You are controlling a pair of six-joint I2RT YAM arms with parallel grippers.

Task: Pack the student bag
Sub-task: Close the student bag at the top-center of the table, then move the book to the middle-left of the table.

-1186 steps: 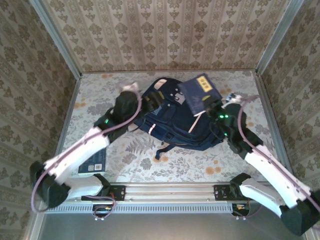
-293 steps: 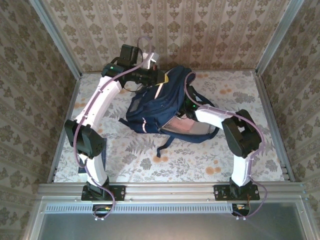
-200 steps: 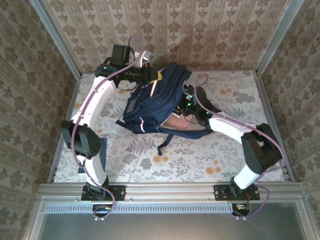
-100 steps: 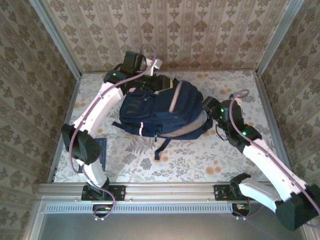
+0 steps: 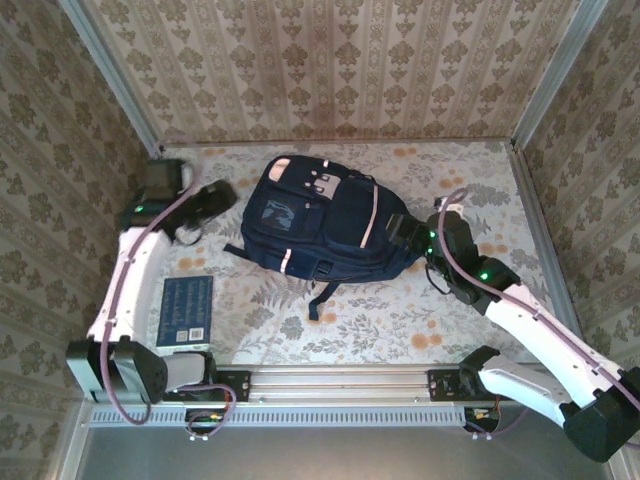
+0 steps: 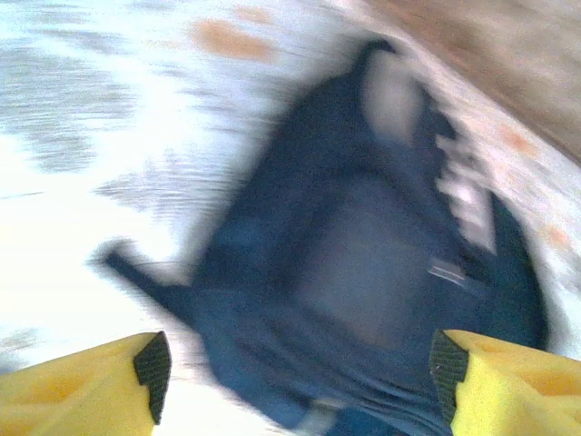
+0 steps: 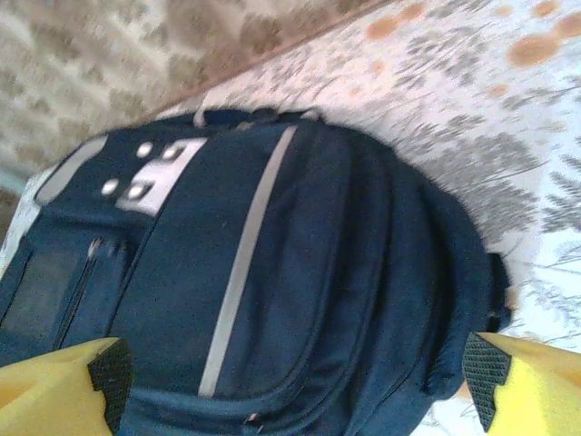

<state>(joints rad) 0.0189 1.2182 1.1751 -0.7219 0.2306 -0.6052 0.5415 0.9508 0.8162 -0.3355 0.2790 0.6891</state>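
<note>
Left hand (image 5: 205, 200) spread apart and empty, just beside the left edge of the large navy-blue fabric student bag (image 5: 320, 225) with pale stripe trim and white buckle patches. Right hand (image 5: 402, 232) likewise spread apart, gripping nothing, close against the bag's right end; hard to tell whether touching. Bag lying flat on the floral worktop (image 5: 450, 330), front pocket (image 5: 275, 215) up, loose straps (image 5: 318, 298) trailing toward the near edge. Small dark-blue rectangular book (image 5: 187, 312) well apart, toward the near-left corner, apparently not yet packed. To do this well: locate and spread the bag's opening with one hand first, take the book by a long edge, slide it in flat, and keep clear of the straps.
</note>
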